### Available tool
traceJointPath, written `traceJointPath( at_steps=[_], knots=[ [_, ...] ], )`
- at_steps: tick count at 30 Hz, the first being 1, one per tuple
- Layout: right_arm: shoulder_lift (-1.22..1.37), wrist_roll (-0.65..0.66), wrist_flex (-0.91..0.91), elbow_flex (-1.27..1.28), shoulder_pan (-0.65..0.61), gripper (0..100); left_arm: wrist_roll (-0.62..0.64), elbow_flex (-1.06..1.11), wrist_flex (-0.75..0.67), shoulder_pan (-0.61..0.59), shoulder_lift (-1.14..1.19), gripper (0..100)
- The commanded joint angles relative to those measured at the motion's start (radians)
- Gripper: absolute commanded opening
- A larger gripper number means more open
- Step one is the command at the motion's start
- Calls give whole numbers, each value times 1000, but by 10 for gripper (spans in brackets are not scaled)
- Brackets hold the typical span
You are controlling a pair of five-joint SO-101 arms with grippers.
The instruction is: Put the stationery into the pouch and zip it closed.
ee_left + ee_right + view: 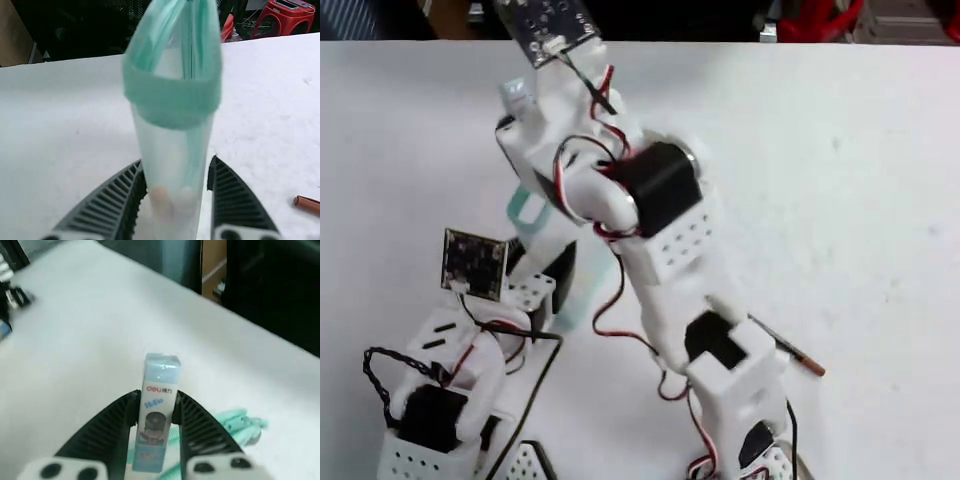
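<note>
My left gripper (pixel 176 170) is shut on a translucent pouch (pixel 172 95) with a green band and zip edge, holding it upright with something pale inside at its bottom. In the high view this gripper (pixel 548 272) sits at the lower left, and the pouch (pixel 529 212) stands just above it. My right gripper (pixel 156 396) is shut on a light blue eraser box (pixel 157 405), with the pouch's green edge (pixel 235 422) below it. From above, the right gripper (pixel 523 112) holds the eraser (pixel 517 96) beyond the pouch's mouth.
A brown pencil (pixel 790 351) lies on the white table (pixel 860 180) to the right of the right arm, also seen as the pencil (pixel 306 202) at the left wrist view's edge. A red stool (pixel 285 17) stands off the table's far side.
</note>
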Motion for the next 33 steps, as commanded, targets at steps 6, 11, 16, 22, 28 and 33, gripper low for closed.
traceJointPath(
  at_steps=[6,11,16,22,28,33],
  knots=[
    [-418,41,-231,574,-1,17,8,-3,-26,1,-12,207],
    [-570,91,-568,930,4,17,8,-3,-23,-4,-12,207],
    [-731,157,-885,1324,5,17,8,-3,-23,-1,-12,207],
    [-871,178,-1086,1625,24,17,8,-2,-25,-1,-12,207],
    [-944,167,-1095,1695,42,25,8,-2,-26,-4,-12,207],
    [-1015,167,-978,1692,41,290,8,-2,-26,-5,-12,207]
  ],
)
